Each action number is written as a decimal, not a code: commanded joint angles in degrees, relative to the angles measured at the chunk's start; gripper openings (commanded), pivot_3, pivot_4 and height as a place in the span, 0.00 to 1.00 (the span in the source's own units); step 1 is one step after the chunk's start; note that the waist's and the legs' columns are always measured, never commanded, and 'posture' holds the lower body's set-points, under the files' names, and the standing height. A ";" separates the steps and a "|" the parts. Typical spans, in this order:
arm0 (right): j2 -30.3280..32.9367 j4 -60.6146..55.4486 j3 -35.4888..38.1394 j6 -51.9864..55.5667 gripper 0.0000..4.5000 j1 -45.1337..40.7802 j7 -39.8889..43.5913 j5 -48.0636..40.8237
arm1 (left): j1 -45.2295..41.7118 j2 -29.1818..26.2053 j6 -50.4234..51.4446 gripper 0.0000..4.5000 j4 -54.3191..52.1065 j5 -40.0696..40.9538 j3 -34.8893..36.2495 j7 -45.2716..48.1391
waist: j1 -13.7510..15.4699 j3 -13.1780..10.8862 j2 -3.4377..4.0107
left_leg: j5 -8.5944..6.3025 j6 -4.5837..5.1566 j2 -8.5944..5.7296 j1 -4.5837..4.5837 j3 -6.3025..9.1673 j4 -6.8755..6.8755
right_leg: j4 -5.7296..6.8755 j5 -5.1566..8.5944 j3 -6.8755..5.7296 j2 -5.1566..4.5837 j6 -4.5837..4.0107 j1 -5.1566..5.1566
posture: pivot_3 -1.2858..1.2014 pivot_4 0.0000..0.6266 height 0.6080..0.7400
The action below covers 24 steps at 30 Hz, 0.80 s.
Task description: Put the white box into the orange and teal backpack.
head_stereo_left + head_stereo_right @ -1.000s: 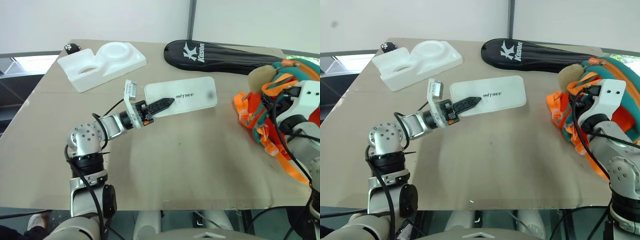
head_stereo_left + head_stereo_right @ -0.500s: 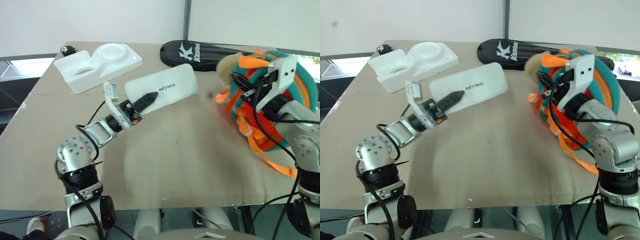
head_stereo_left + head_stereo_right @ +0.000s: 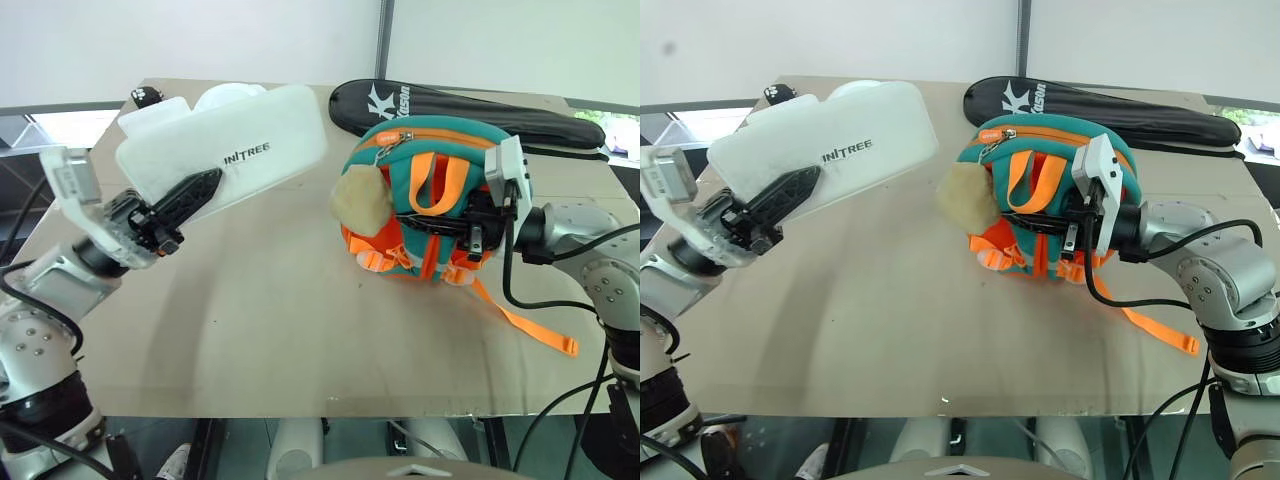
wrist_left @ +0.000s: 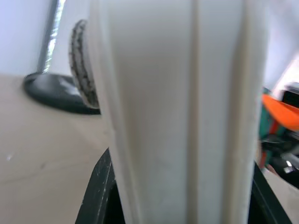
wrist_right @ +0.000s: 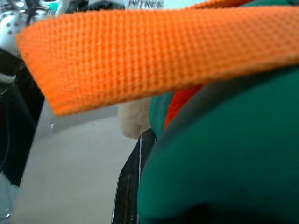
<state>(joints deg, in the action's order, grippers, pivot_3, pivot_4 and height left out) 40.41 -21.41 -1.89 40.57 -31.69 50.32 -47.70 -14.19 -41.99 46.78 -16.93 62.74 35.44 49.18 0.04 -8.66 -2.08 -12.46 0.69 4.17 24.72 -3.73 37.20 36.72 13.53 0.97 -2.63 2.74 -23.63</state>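
my left end effector [image 3: 185,195] was clamped on the near end of the white box [image 3: 235,150], which i held tilted in the air, clear of the surface [image 3: 260,320]. my right end effector [image 3: 470,232] was closed on the orange and teal backpack [image 3: 420,200], which stood upright on the surface just beyond its fingers, between my two end effectors, its beige pompom [image 3: 360,205] hanging on the side toward the box. box and backpack were near each other but apart. farther off lay a black racket bag [image 3: 470,110] and a white foam tray [image 3: 215,98], mostly behind the box.
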 commanded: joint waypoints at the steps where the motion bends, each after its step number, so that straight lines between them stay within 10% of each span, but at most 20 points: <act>1: 1.56 -1.30 2.29 0.71 0.01 -1.67 4.52 -2.71 | -0.94 -2.36 -6.22 0.25 -2.78 -4.15 -3.41 6.18 | -0.02 0.00 0.00 | 0.00 0.00 0.00 -0.02 -0.03 0.03 | 0.02 -0.01 0.01 -0.02 0.00 0.00 | 0.52 0.24 1.00; 24: 5.48 -5.32 5.87 2.93 0.01 0.04 9.77 -7.31 | -12.94 -2.09 -28.85 0.25 7.68 -23.83 -23.13 22.70 | 0.80 -0.06 0.05 | 0.00 0.00 0.01 0.04 -0.09 -0.03 | 0.03 -0.11 0.03 0.01 0.23 -0.05 | 0.52 0.24 1.00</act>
<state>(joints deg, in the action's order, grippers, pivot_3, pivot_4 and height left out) 45.35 -24.01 1.28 44.01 -30.96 59.54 -53.51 -25.36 -43.54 19.28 -7.56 39.46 14.58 69.32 0.84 -8.72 -2.03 -12.47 0.69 4.18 24.76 -3.81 37.17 36.75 13.42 0.98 -2.61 2.98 -23.69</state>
